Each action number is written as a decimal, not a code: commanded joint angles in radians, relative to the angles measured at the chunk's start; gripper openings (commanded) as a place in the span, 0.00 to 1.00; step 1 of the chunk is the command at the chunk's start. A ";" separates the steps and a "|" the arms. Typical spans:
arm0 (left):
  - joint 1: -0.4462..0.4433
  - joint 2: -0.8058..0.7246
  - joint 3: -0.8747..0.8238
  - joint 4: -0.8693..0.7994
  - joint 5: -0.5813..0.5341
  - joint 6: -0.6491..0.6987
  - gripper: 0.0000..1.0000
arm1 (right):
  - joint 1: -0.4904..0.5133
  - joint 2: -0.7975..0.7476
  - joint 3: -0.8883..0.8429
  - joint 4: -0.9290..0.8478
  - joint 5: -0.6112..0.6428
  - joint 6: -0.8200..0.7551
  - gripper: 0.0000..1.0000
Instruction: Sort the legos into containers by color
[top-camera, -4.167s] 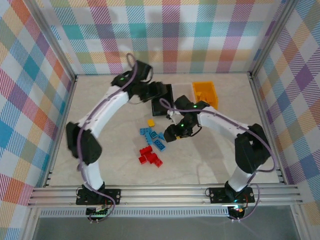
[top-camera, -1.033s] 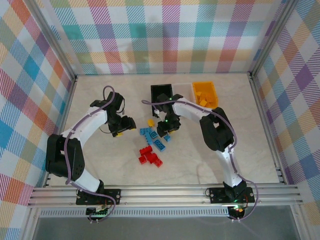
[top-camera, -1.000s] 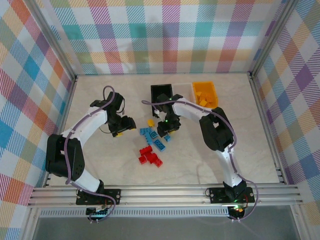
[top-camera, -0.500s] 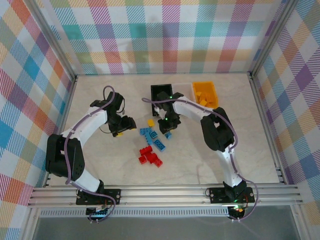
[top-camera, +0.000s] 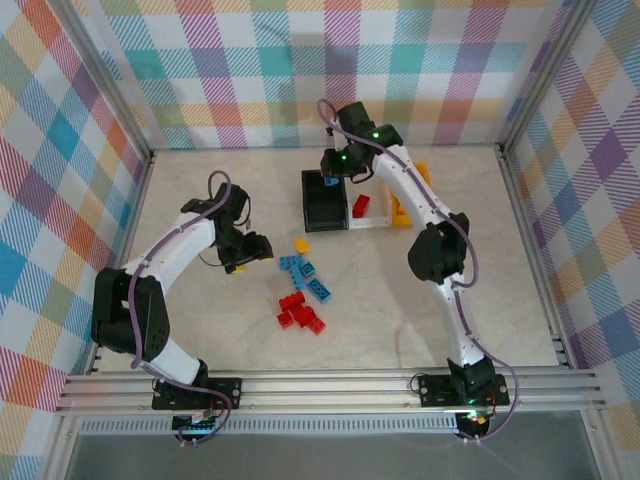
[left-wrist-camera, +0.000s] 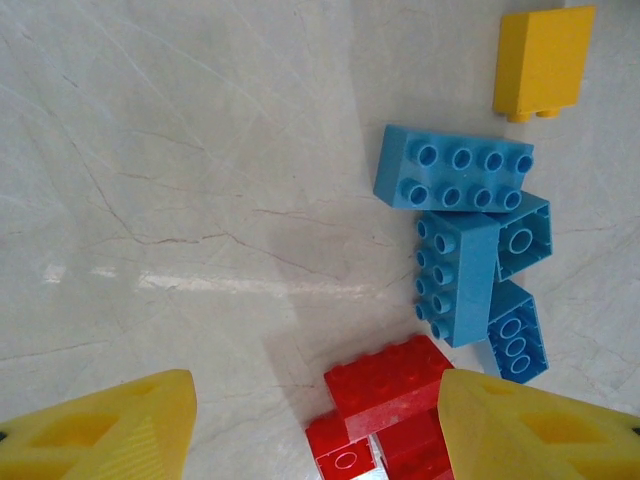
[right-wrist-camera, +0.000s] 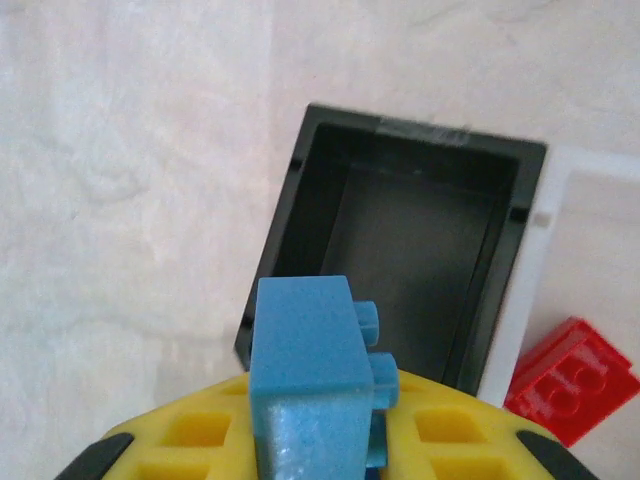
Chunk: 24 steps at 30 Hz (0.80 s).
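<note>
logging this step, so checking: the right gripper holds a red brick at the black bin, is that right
Not quite: the brick in the right gripper is blue, not red. The right wrist view shows the blue brick clamped between the yellow fingers, at the black bin. The red brick there lies in the white bin beside it.

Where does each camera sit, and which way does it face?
Top external: high behind the bases, looking down on table and both arms.
Left wrist: on left arm, facing down at blue bricks; left gripper fingertips show.
Right wrist: facing down into black bin; right gripper clamps a blue brick.
Shared: top view shows that bin too.
</note>
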 joint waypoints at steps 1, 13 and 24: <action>-0.012 0.016 0.034 -0.036 -0.007 0.027 0.65 | 0.009 0.084 0.020 -0.030 0.010 0.045 0.23; -0.012 0.081 0.042 0.007 0.015 0.026 0.66 | 0.009 0.060 0.008 -0.011 -0.040 0.052 0.54; 0.007 0.065 -0.013 0.099 0.039 -0.043 0.66 | 0.117 -0.243 -0.462 -0.126 -0.146 -0.120 0.56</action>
